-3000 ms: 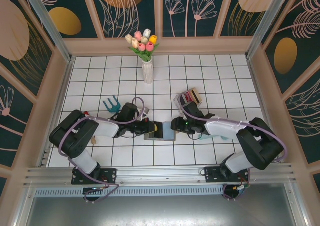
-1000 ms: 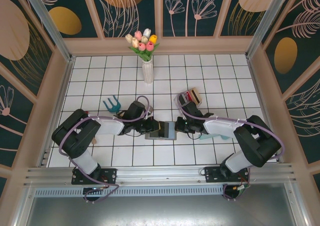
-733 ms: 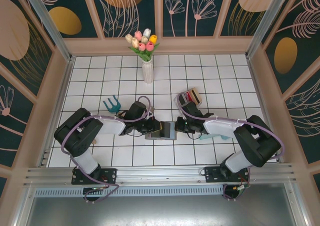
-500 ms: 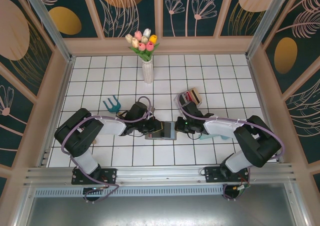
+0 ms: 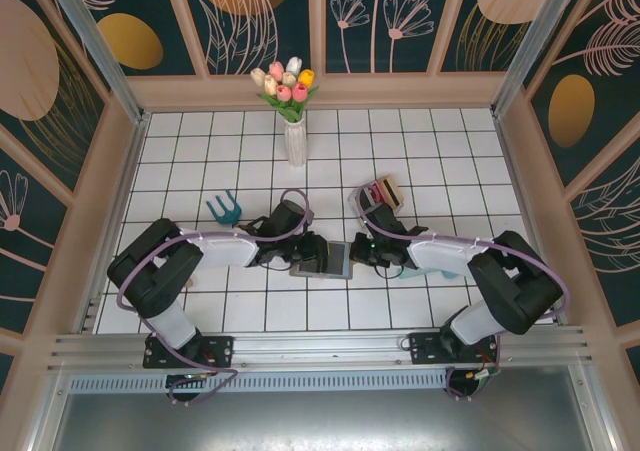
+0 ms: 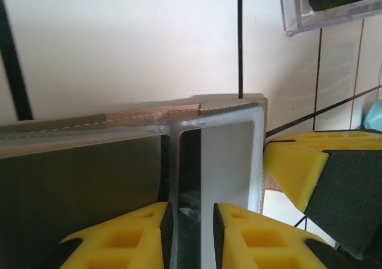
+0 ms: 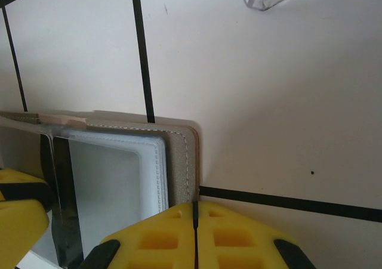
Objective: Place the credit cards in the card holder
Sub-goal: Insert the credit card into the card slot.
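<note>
The card holder [image 5: 330, 261] lies open and flat on the white tiled table [image 5: 430, 151], between the two arms. It is a rectangular wallet of grey woven fabric. Its rounded corner carries a line of pale stitching, and a thin tan layer shows at the rim [image 7: 179, 155]. Inside it, a frosted clear plastic window pocket with a welded border lies against the cover. The right gripper [image 7: 194, 233] has its ribbed yellow fingertips pressed fully together, with the stitched edge of the cover running into the seam between them, so it pinches the card holder there. The left gripper [image 6: 190, 233] stands over the opposite half with its jaws parted by a narrow gap. A black strip lies flat in the holder below that gap, beside the window pocket, and the right-hand pad stands clear of it, so nothing is clamped. From the left wrist, one yellow finger [image 6: 295, 170] of the right gripper, backed with black foam, touches the card holder's far edge. The remaining credit cards [image 5: 385, 189], red and tan, stand in a clear plastic rack [image 5: 372, 199] just behind the right gripper [image 5: 358, 254], apart from the card holder.
</note>
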{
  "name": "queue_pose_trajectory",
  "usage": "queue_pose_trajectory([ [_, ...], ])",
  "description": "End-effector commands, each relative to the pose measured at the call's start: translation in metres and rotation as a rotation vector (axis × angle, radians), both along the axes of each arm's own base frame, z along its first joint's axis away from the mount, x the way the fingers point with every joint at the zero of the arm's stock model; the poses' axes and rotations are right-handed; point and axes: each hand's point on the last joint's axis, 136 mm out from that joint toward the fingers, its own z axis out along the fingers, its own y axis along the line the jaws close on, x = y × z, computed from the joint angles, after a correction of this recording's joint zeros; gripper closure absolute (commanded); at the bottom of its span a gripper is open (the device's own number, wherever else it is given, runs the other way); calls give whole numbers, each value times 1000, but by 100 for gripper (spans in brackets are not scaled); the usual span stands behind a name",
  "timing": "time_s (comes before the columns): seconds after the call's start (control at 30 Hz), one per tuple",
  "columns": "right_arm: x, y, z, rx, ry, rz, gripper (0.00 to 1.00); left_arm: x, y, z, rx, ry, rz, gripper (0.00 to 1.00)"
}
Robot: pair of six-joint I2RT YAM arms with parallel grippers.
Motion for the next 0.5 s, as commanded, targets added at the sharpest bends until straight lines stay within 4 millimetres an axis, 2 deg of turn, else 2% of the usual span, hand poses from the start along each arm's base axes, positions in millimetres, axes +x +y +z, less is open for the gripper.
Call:
queue_pose_trajectory([
  [0.0,-12,-4,-10,-24,49,4,100,-2,2,1,27,-8,-29,71],
  [0.17,-12,0,-10,-9,53,12,100,-3,-11,4,11,5,-71,68],
  [0.23,-12,0,-9,-9,51,12,100,-1,-6,0,54,4,-51,68],
  [0.27,-12,0,-9,-11,51,12,100,-3,-1,-13,97,30,-42,68],
  [0.3,-11,0,-9,-14,51,10,100,-3,4,-18,129,37,-31,68],
  [0.47,-10,-3,-10,-33,46,2,100,2,18,-19,216,8,17,64],
])
